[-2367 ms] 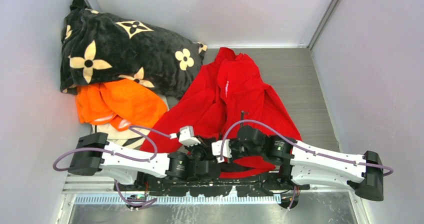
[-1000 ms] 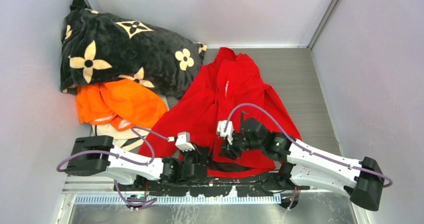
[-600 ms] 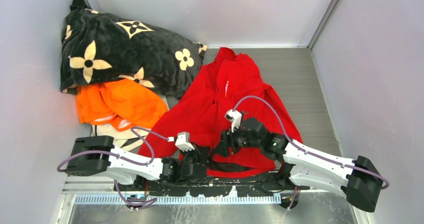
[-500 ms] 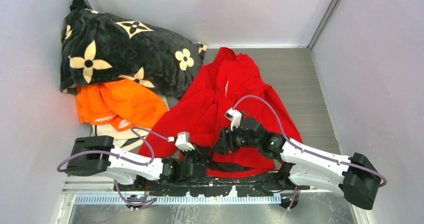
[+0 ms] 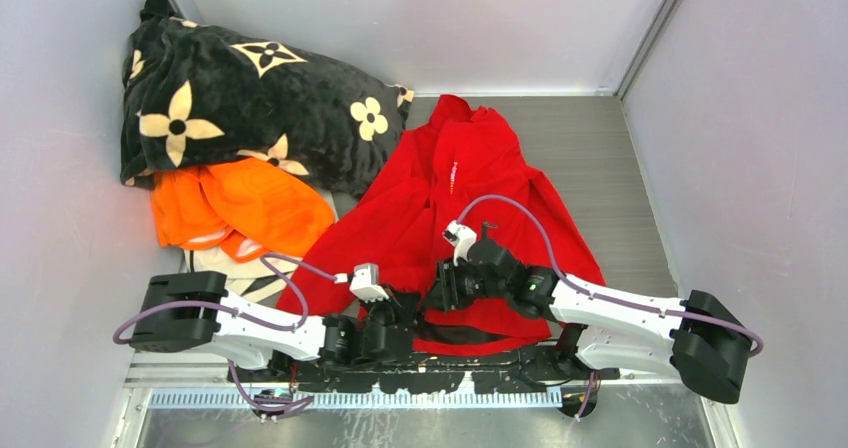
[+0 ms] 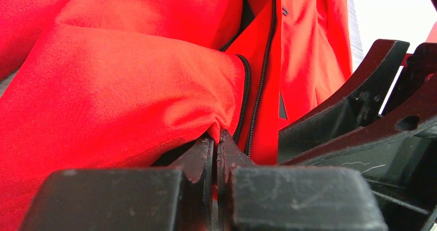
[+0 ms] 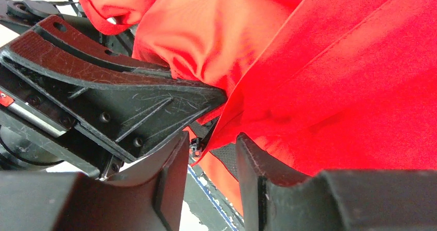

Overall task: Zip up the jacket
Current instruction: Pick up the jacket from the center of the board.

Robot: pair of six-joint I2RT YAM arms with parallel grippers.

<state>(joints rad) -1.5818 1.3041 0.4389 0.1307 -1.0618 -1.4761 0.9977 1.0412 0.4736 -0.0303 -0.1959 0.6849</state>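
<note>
Down at the bottom middle of the top view, the two arms meet over the near hem of the jacket. The left gripper is clamped tight, its fingers pinching a fold of red cloth right beside the dark zip. Just to its right, the right gripper stands part open. The jacket's edge and a dark strip run through the gap between its fingers, loose as far as I can see. The jacket lies open and rumpled up the middle of the table, collar toward the top. At upper left lies an orange garment, with a black flowered blanket piled beyond it in the corner.
</note>
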